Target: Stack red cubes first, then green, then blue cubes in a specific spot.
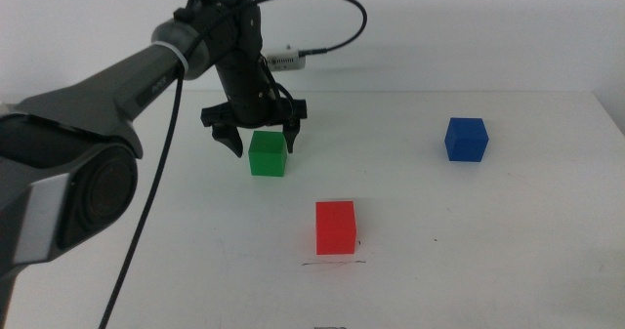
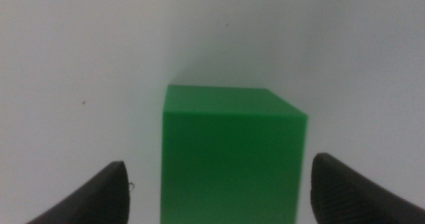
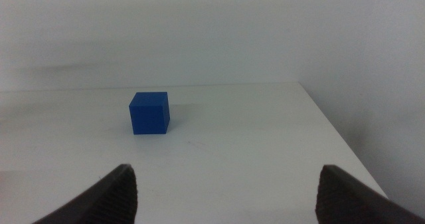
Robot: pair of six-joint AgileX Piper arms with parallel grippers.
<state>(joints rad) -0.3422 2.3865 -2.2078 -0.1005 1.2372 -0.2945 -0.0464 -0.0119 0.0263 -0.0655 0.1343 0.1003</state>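
Note:
The green cube [image 1: 267, 154] sits on the white table, left of centre. My left gripper [image 1: 262, 136] hangs open just above and behind it, one jaw on each side, not touching. The left wrist view shows the green cube [image 2: 232, 154] between the open jaws. The red cube [image 1: 335, 226] stands nearer the front on the specific spot, right behind the thin pen line [image 1: 334, 264]. The blue cube [image 1: 466, 139] sits at the far right and shows in the right wrist view [image 3: 149, 113]. My right gripper [image 3: 226, 187] is open and out of the middle view.
The left arm [image 1: 117, 85] and its cable [image 1: 156, 202] cross the left side of the table. The table's right edge [image 1: 610, 124] runs well beyond the blue cube. A white wall stands behind the table.

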